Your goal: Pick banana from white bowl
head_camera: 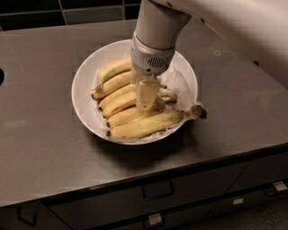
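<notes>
A large shallow white bowl (83, 85) lined with crinkled paper (181, 84) sits on the grey counter in the camera view. Several yellow bananas lie side by side in it, stems to the right; the front banana (144, 126) lies along the near rim. My gripper (147, 101) hangs straight down from the white arm (157, 31) over the middle of the bowl. Its tip is down among the middle bananas (118, 104) and hides parts of them.
The grey counter (45, 148) spreads around the bowl, with its front edge close below the bowl. Dark drawers with handles (157, 191) are under it. A dark tiled wall (67, 11) runs along the back. A dark round opening (1, 76) shows at the left edge.
</notes>
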